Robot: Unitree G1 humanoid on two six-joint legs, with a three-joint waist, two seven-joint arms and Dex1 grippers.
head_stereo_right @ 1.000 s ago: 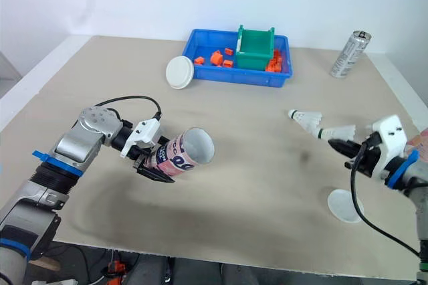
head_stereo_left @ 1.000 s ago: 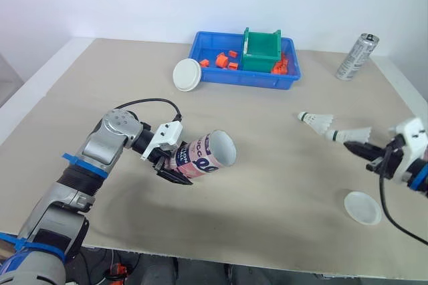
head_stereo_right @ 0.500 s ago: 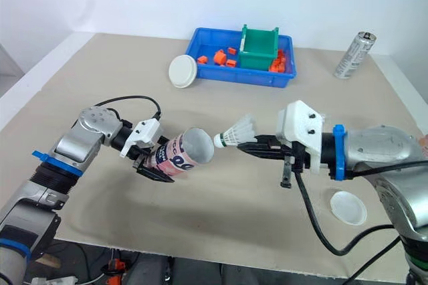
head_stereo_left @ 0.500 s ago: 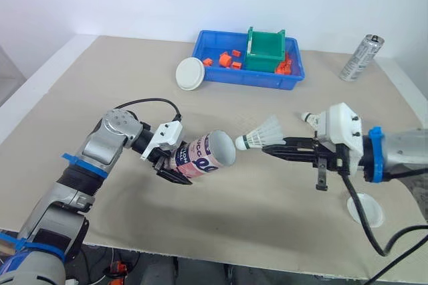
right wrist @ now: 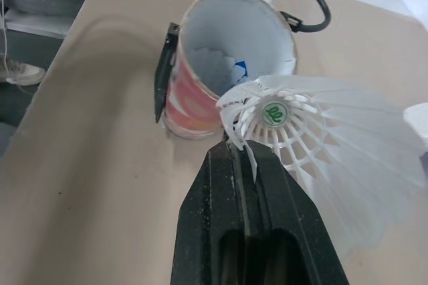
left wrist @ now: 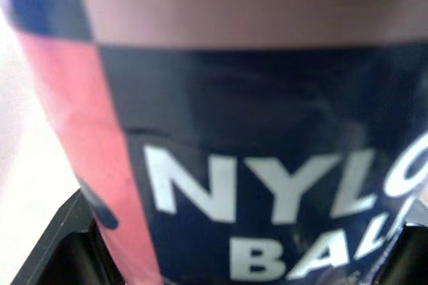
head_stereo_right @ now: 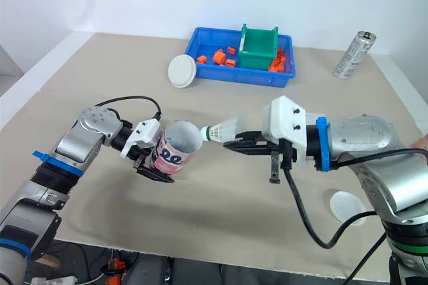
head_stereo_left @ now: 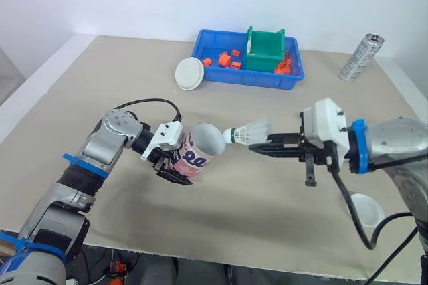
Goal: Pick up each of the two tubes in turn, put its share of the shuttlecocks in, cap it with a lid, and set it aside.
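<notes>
The right end effector point(head_stereo_left: 256, 146) has carried the shuttlecock point(head_stereo_left: 249, 130) cork-first to the mouth of the tube point(head_stereo_left: 195, 151), pinching its skirt. The left end effector point(head_stereo_left: 174, 168) clamps the tube. The feathers are likely light and crushable, so a gentle hold suits.

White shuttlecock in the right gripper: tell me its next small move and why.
Probably ease the right gripper toward the left gripper, sliding the white feathered shuttlecock cork-first into the pink and navy cardboard tube. Its cork sits at the rim of the tube's open mouth, which faces it.
</notes>
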